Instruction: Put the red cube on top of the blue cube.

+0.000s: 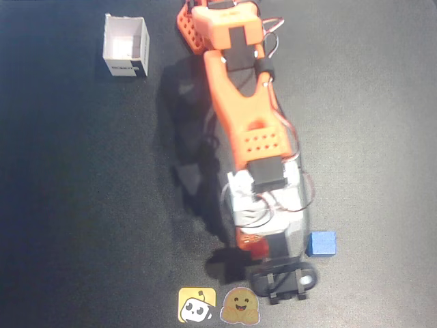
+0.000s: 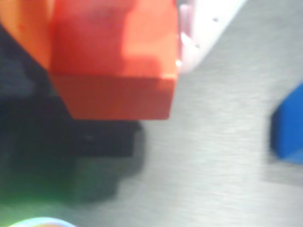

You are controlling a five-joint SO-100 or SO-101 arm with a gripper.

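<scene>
The red cube (image 2: 113, 71) fills the upper left of the wrist view, between an orange finger (image 2: 23, 33) on its left and a white finger (image 2: 201, 33) on its right. My gripper (image 2: 111, 38) is shut on it. A dark shadow lies below the cube, so it seems raised off the table. In the overhead view only a bit of the red cube (image 1: 257, 246) shows under the gripper (image 1: 263, 251). The blue cube (image 1: 321, 243) sits on the table just right of the gripper, apart from it. It is also at the right edge of the wrist view (image 2: 289, 132).
A white open box (image 1: 125, 46) stands at the far upper left in the overhead view. Two stickers, a yellow one (image 1: 197, 305) and a smiling face (image 1: 241, 305), lie at the bottom edge. A black wrist part (image 1: 283, 279) juts out below the gripper.
</scene>
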